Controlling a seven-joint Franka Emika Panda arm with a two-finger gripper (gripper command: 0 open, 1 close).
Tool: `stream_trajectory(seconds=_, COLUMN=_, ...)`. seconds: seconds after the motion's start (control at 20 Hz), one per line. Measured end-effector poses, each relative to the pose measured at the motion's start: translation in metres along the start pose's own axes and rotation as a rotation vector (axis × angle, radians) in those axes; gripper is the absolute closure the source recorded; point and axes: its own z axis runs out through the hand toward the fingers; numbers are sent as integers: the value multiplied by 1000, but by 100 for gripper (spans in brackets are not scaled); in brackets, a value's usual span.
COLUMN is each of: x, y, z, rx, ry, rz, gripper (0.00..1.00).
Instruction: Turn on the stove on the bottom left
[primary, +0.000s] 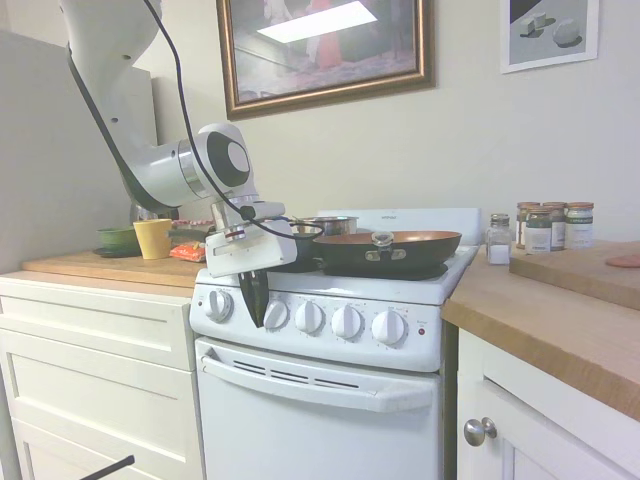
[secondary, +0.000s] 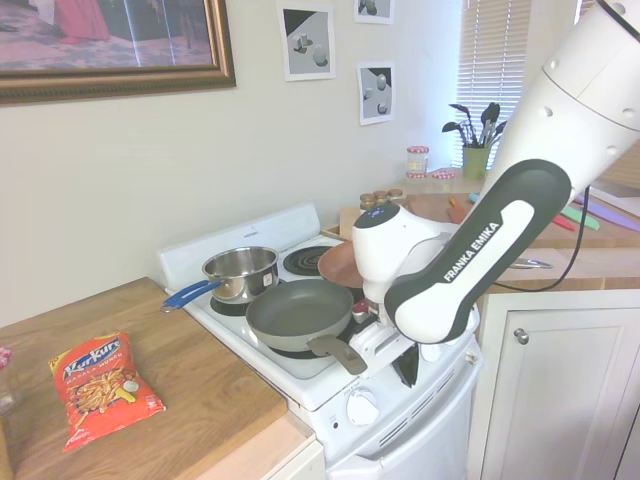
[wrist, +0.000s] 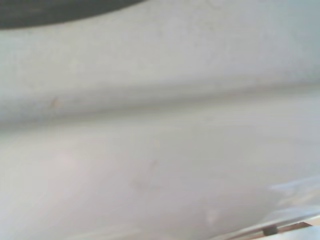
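A cabinet (primary: 95, 340) flanked the stove (primary: 320, 400) on the left, leaving open floor in front. The gripper (primary: 256, 305) hung at the front panel between the first knob (primary: 219, 305) and the next visible one (primary: 277, 315), fingers seemingly closed, perhaps on a hidden knob. Pans (primary: 385, 250) reached the cooktop's front edge above.
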Motion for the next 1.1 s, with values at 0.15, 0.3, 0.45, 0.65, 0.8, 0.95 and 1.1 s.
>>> stream_trajectory(seconds=0.15, x=-1, y=-1, z=0, rx=1, ry=-2, rz=0, gripper=100)
stream_trajectory(seconds=0.3, x=-3, y=-2, z=-1, rx=6, ry=-7, rz=-2, gripper=100)
stream_trajectory(seconds=0.45, x=-7, y=-6, z=-3, rx=14, ry=-13, rz=-6, gripper=100)
stream_trajectory(seconds=0.65, x=-16, y=-12, z=-7, rx=27, ry=-19, rz=-12, gripper=100)
stream_trajectory(seconds=0.8, x=-23, y=-15, z=-15, rx=54, ry=-26, rz=3, gripper=100)
stream_trajectory(seconds=0.95, x=-29, y=-12, z=-25, rx=103, ry=-33, rz=26, gripper=100)
stream_trajectory(seconds=1.1, x=-37, y=-4, z=-29, rx=135, ry=-42, rz=45, gripper=100)
